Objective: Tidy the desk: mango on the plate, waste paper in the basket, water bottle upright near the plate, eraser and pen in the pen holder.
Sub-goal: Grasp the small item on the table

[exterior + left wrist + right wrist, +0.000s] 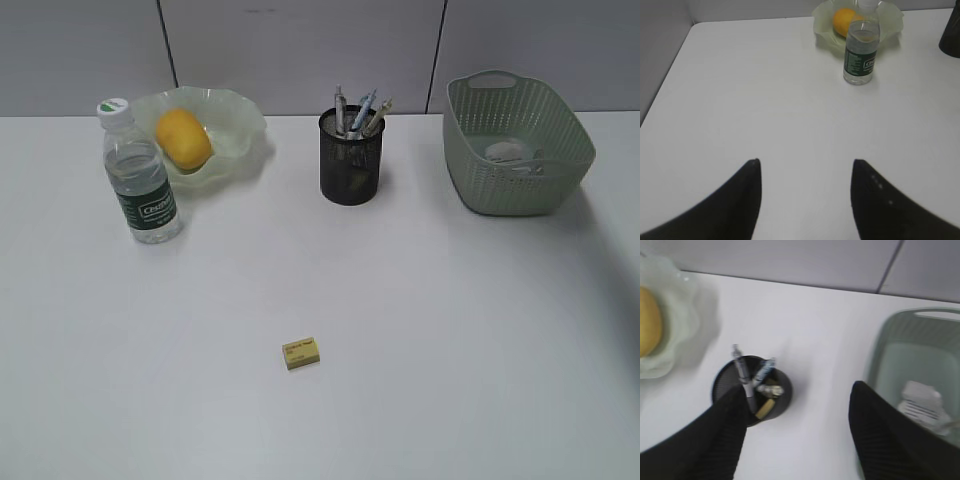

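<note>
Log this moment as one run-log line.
mango on plate | bottle upright beside plate | paper in basket | pens in holder | eraser loose on desk | both jaws open, empty

On the white worktop (450, 350) we see a water bottle (140, 175) upright, a ruffled plate (235, 135), a mesh pen holder (351, 160), a woven basket (515, 150) and a yellow eraser (302, 353).

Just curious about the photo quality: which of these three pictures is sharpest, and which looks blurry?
Exterior view: sharpest, evenly lit, with soft shadows beside the pen holder and basket. Left wrist view: fairly clear, though the water bottle is slightly soft. Right wrist view: blurriest, with the waste paper smeared.
</note>
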{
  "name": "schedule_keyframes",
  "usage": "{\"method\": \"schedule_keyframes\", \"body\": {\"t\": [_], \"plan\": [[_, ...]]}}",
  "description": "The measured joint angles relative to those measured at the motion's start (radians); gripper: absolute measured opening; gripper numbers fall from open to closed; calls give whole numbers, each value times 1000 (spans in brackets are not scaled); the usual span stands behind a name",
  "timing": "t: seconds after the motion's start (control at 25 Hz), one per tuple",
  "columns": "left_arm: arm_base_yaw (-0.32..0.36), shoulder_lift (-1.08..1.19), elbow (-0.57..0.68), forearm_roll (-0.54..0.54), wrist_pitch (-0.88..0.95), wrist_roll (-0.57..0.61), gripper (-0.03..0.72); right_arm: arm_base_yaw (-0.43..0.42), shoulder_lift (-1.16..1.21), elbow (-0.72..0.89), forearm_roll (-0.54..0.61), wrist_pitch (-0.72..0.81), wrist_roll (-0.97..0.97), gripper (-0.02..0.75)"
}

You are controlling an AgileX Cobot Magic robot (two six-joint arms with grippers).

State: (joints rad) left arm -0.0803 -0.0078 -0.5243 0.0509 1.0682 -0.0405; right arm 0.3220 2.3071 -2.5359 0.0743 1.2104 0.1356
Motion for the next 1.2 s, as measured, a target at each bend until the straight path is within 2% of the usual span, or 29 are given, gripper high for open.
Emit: {"method": "schedule_keyframes", "body": {"t": [0.32,0.44,0.64,1.04,1.2], "plan": [[0,0,0,0,0,0,435,-192,-155,190,-84,1,-42,463],[0,0,0,0,0,0,435,-227,-206,264,-98,1,-65,459],[0,0,0,0,0,0,435,-230,-347,463,-112,1,-81,459],[0,0,0,0,0,0,435,-228,-859,1099,-88,1,-83,458],[0,0,0,0,0,0,435,-228,-1070,1299,-80,1,-83,458]]}}
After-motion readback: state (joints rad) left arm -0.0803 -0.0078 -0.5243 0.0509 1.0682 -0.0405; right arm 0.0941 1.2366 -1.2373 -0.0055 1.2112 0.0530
